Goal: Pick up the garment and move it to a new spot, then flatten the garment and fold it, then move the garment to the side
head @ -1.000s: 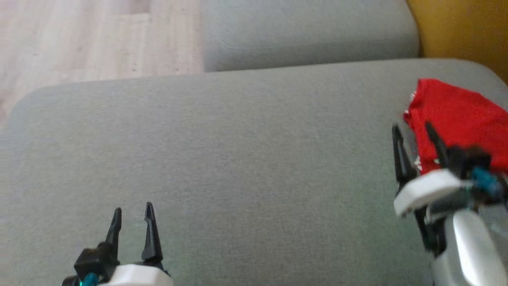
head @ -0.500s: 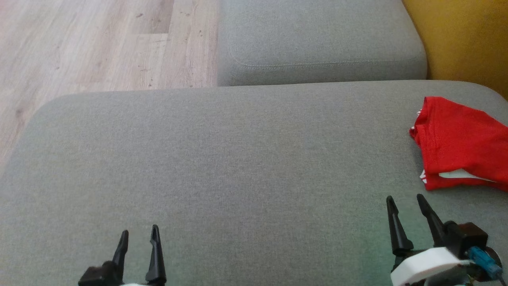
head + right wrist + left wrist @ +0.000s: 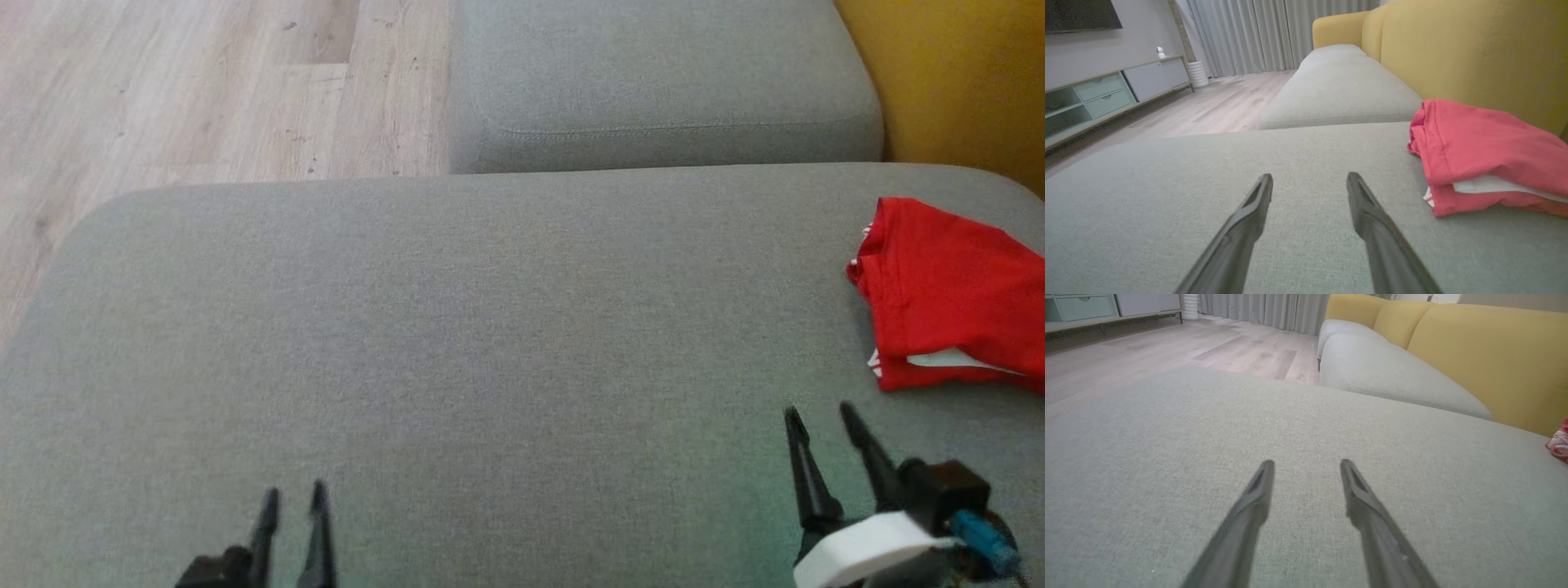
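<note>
We log the folded red garment [image 3: 951, 294] at the right end of the grey seat cushion [image 3: 490, 327], its far side cut off by the frame. The right gripper [image 3: 817, 410] is near it, jaws apart and empty. The left gripper [image 3: 295, 490], likewise spread and empty, is mostly cropped at the bottom edge.

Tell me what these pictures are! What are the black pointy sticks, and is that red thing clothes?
Those sticks are a robot's fingers. One picture comes from a camera on its head, looking down: its left fingers and right fingers poke up from the bottom. The other two come from cameras on its wrists, each looking along its own fingers. Both pairs are open and hold nothing. On the grey sofa cushion lies a folded red garment, near the right fingers but not touched.
</note>
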